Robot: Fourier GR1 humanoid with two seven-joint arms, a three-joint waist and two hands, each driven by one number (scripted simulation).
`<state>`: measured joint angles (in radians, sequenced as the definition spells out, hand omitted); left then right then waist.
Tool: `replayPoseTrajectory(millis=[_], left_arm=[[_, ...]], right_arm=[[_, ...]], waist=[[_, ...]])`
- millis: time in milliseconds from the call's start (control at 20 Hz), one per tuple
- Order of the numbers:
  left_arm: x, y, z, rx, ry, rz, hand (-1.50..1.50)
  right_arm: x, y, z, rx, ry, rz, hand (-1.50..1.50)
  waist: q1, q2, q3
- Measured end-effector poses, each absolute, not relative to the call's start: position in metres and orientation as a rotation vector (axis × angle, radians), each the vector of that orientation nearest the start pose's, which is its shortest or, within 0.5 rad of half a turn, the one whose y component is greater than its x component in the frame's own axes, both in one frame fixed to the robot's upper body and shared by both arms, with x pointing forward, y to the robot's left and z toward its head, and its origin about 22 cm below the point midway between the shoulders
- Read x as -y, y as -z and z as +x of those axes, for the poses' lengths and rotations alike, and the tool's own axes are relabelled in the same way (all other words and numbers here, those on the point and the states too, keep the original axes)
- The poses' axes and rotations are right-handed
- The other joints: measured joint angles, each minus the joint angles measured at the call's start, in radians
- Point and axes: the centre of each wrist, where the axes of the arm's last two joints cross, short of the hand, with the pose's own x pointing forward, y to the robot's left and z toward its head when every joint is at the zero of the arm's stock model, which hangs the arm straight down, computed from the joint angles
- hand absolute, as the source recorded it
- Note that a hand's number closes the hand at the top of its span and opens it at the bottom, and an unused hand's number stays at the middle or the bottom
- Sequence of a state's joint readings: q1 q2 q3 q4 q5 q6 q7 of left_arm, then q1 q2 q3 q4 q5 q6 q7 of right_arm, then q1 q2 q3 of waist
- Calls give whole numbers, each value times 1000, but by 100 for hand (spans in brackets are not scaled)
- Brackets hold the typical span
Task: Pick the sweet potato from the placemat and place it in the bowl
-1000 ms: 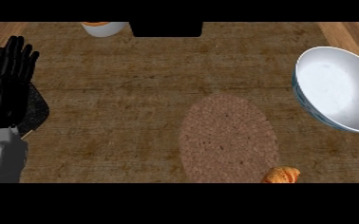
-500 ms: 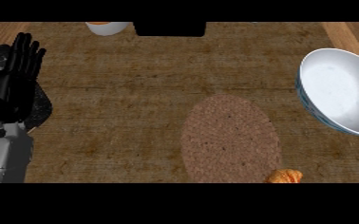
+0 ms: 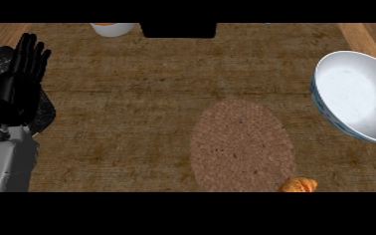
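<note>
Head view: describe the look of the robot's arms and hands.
Only one arm shows. The left hand is matte black with slim fingers; its forearm is smooth, plain light grey. No cables or markings are visible. The right hand is out of view.

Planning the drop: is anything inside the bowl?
The bowl shows only bare white inside. Its right part is cut off by the view's edge, so what lies there cannot be seen.
</note>
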<state>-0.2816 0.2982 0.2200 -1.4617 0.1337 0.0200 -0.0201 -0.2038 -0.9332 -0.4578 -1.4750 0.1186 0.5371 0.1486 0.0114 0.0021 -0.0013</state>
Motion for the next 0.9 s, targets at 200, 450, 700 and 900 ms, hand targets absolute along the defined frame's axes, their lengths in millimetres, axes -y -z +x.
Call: replayPoseTrajectory(millis=[200,450,700,900], left_arm=[[-322,-75,299,1785,-24,230,0],[-321,-78,300,1790,-20,220,0],[-322,-84,298,1788,-20,229,0],[-324,-85,299,1791,-21,228,0]], right_arm=[[451,-208,262,1286,-714,-855,150],[443,-159,283,1180,-667,-897,-150],[437,-117,301,1158,-546,-822,-150],[437,-97,311,1241,-426,-732,-150]], waist=[[0,0,1],[5,2,2],[4,1,2],[3,2,3]])
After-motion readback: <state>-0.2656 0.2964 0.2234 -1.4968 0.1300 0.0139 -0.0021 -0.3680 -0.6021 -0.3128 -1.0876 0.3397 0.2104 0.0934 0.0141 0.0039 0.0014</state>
